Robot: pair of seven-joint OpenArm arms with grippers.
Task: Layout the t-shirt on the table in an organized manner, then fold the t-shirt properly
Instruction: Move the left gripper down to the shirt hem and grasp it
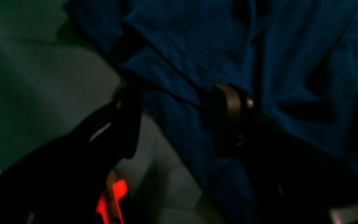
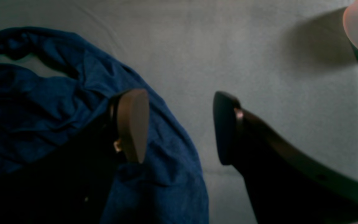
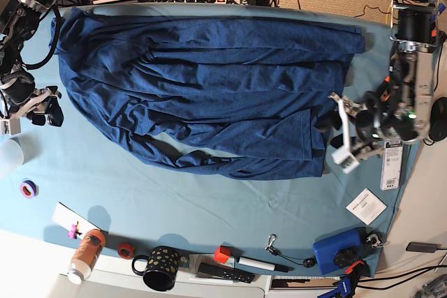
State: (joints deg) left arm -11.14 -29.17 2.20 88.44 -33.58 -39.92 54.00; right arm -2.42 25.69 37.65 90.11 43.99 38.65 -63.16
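The dark navy t-shirt (image 3: 209, 95) lies spread and wrinkled across the teal table (image 3: 209, 207), its lower edge bunched in folds. My left gripper (image 3: 336, 135) is at the shirt's right edge. In the left wrist view the left gripper (image 1: 179, 115) stands open, with a fold of the t-shirt (image 1: 216, 46) running between its fingers (image 1: 231, 105). My right gripper (image 3: 56, 105) is at the shirt's left edge. Seen from the right wrist, it (image 2: 179, 127) is open: one finger (image 2: 132, 124) hangs over the t-shirt (image 2: 42, 102), the other over bare table (image 2: 228, 46).
Along the front edge stand a black patterned mug (image 3: 162, 268), an orange bottle (image 3: 85, 251), a red tape ring (image 3: 124, 250), a marker (image 3: 255, 264) and a blue box (image 3: 335, 250). A white card (image 3: 366, 206) lies front right. A purple ring (image 3: 28, 188) and a white cup (image 3: 7, 156) sit left.
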